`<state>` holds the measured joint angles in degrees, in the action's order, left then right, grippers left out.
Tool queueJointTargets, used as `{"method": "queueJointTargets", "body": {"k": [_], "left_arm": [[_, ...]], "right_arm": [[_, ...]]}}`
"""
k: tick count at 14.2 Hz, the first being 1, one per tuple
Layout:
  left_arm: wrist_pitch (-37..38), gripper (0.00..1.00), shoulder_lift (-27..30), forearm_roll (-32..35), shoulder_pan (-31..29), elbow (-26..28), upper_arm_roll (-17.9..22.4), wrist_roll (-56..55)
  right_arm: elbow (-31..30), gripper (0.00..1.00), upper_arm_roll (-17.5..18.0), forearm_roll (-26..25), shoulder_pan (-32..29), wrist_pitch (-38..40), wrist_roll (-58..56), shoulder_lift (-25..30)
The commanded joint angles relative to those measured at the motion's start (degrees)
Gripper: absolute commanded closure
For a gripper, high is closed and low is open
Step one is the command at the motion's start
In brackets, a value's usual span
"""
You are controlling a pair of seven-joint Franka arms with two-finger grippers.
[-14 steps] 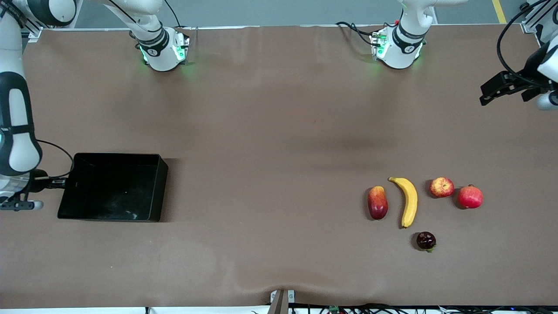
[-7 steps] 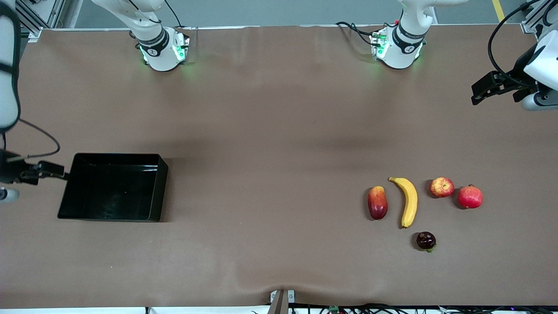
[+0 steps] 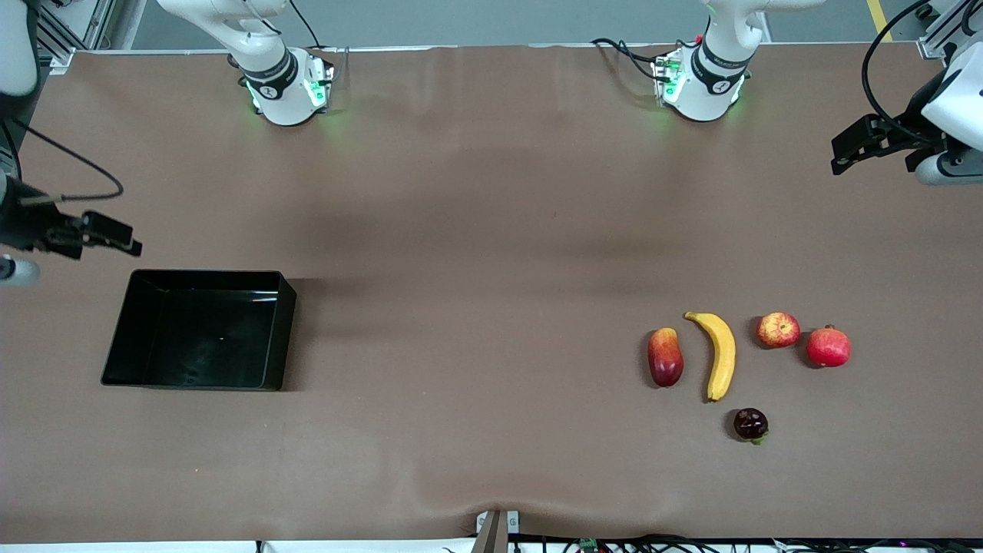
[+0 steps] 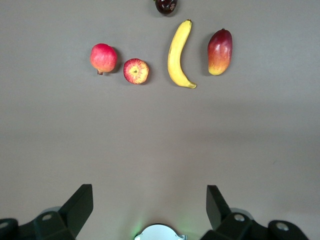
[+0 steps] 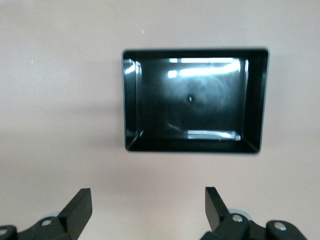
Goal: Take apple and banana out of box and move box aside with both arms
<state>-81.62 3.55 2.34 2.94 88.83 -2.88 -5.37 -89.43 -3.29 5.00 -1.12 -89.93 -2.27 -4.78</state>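
Observation:
The black box (image 3: 286,332) lies empty near the right arm's end of the table; the right wrist view shows it too (image 5: 253,100). My right gripper (image 3: 123,236) is open and empty, up in the air beside the box's rim on the robots' side (image 5: 148,200). The yellow banana (image 3: 722,355) and the streaked apple (image 3: 778,329) lie near the left arm's end. Both show in the left wrist view, banana (image 4: 178,54) and apple (image 4: 136,70). My left gripper (image 3: 843,153) is open and empty, over bare table well away from the fruits (image 4: 149,197).
A red-yellow mango-like fruit (image 3: 665,357) lies beside the banana. A solid red fruit with a crown tip (image 3: 829,347) lies beside the apple. A small dark fruit (image 3: 750,424) lies nearer to the front camera than the banana. Brown cloth covers the table.
My right gripper has moved from the box's end rim up and toward the robots' side; the box stays put. My left gripper has shifted slightly. The fruits have not moved.

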Motion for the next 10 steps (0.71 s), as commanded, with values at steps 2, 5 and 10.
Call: {"method": "queueJointTargets", "body": {"k": [2,5,10], "left_arm": [[1.5,0.00,1.5,-1.0,0.0,0.4,-0.2,1.4],[1.5,0.00,1.5,-1.3,-0.4,0.2,0.0,2.2],[1.5,0.00,1.0,-1.4,-0.3,-0.8,0.2,2.1]], "right_arm": [[-2.5,0.00,-0.1,-1.1,0.4,2.9,7.0,4.0],[-2.6,0.00,-0.1,-1.1,0.3,3.1,6.8,4.9],[-2.1,0.00,0.1,-4.0,0.4,3.4,6.1,6.5]]}}
